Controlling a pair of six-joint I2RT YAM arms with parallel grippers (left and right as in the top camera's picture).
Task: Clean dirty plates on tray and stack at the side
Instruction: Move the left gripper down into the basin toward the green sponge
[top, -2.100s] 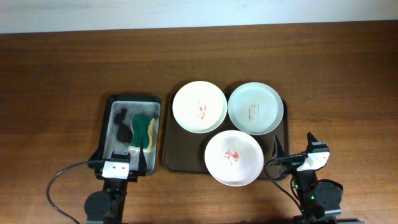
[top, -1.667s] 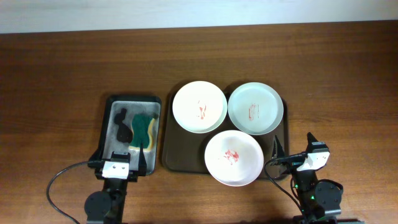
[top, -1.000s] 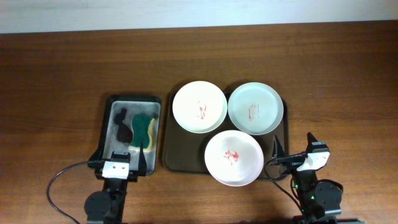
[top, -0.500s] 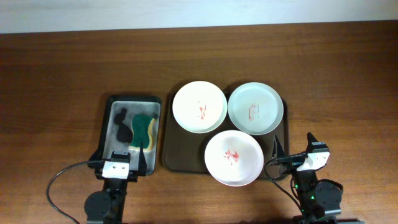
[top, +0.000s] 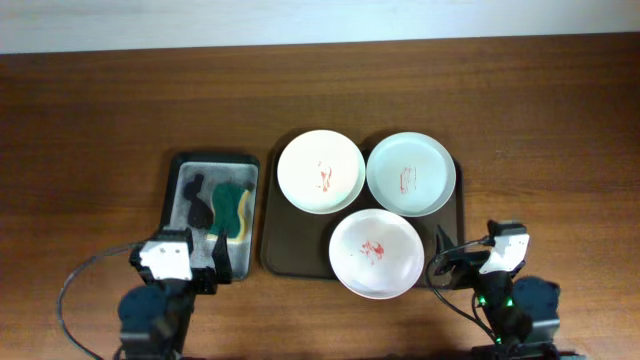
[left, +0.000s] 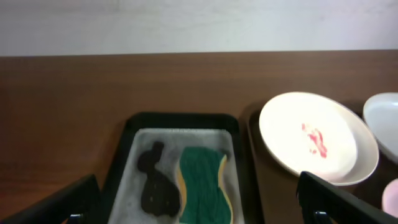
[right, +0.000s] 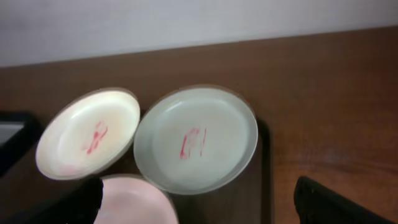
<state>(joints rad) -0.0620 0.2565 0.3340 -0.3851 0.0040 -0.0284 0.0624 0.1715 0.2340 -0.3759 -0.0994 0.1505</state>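
Brown table (top: 100, 100), wall (left: 186, 25) behind. Three smeared plates (top: 320, 172) sit on tray (top: 285, 250), frame middle. We judge sponge (top: 232, 205) comes first: lies just above left gripper (left: 196, 180) in overhead view, long side pointing away. Left gripper and right gripper (right: 198, 183) both wide, empty.

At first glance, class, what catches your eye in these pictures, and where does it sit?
Three pale plates with red smears crowd the brown tray at centre. Left of it, a green sponge lies in a smaller black tray.
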